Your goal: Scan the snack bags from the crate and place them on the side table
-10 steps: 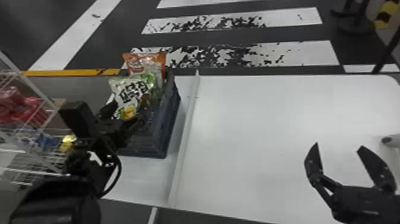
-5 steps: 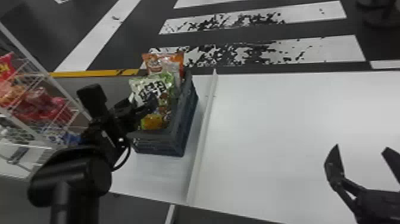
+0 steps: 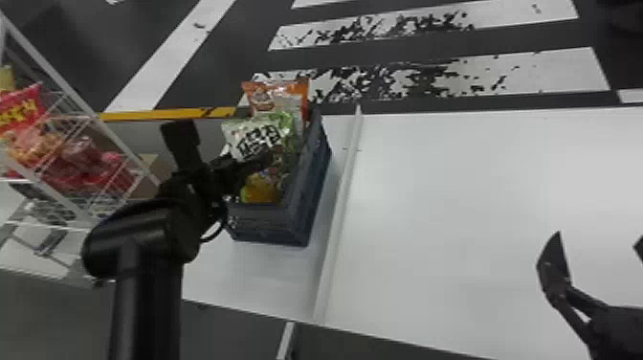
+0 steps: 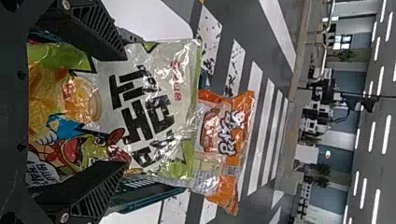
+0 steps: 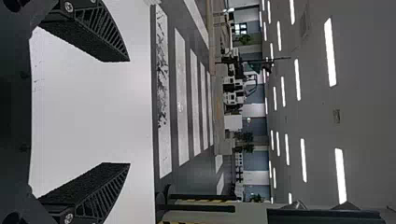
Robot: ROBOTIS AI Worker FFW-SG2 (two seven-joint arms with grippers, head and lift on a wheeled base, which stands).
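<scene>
Can't make out lower bags in crate. In head view, see right gripper spread, cut off, 4 o'clock. Count two upright bags, 10 o'clock; left gripper spread astride front bag.

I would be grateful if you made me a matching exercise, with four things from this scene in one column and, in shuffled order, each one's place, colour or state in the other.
Column 1
1. Crate
2. Orange snack bag
3. Left gripper
4. Right gripper

Column 2
A. Open above the white table
B. Dark blue, left of the white strip
C. Open, fingers either side of the green-and-white bag
D. Behind the green-and-white bag

Pairs: 1-B, 2-D, 3-C, 4-A
</scene>
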